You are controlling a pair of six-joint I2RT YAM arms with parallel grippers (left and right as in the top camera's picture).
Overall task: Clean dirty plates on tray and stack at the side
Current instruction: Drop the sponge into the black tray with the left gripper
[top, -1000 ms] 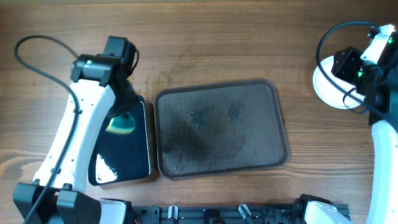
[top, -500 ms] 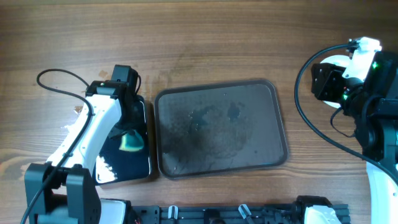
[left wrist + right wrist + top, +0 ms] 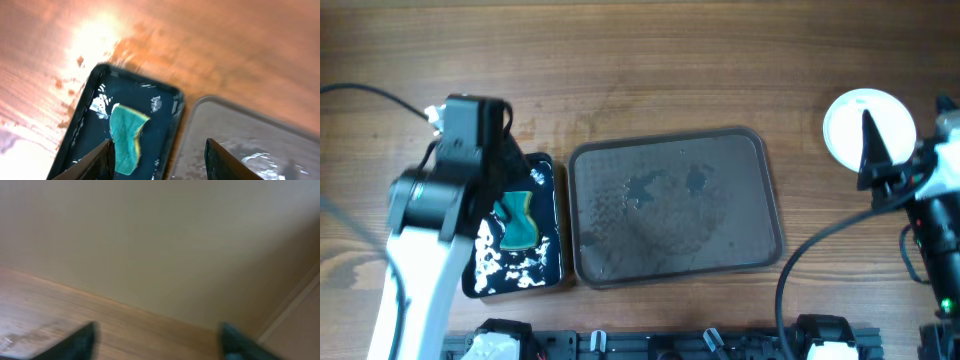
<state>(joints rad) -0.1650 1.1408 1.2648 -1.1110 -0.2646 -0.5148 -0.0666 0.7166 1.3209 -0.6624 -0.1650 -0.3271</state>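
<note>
The dark grey tray (image 3: pixel 670 205) lies mid-table with no plates on it, only wet streaks; its corner (image 3: pixel 250 140) also shows in the left wrist view. The plates (image 3: pixel 850 125) sit as a white round stack on the wood at the far right; I cannot tell how many there are. My right gripper (image 3: pixel 157 326) is open and empty, aimed at the wall and table edge, and one dark finger (image 3: pixel 868 145) crosses the stack from above. My left gripper (image 3: pixel 157 142) is open and empty, raised above the black tray.
A smaller glossy black tray (image 3: pixel 545 265) lies left of the grey tray, wet with foam, holding a teal sponge (image 3: pixel 517 222) (image 3: pixel 126 137). My left arm (image 3: pixel 440 200) rises over that tray's left side. Cables trail at both table ends.
My left gripper has opened, left the sponge in the black tray and lifted away. My right gripper has opened and drawn back from the plate stack toward the near right.
</note>
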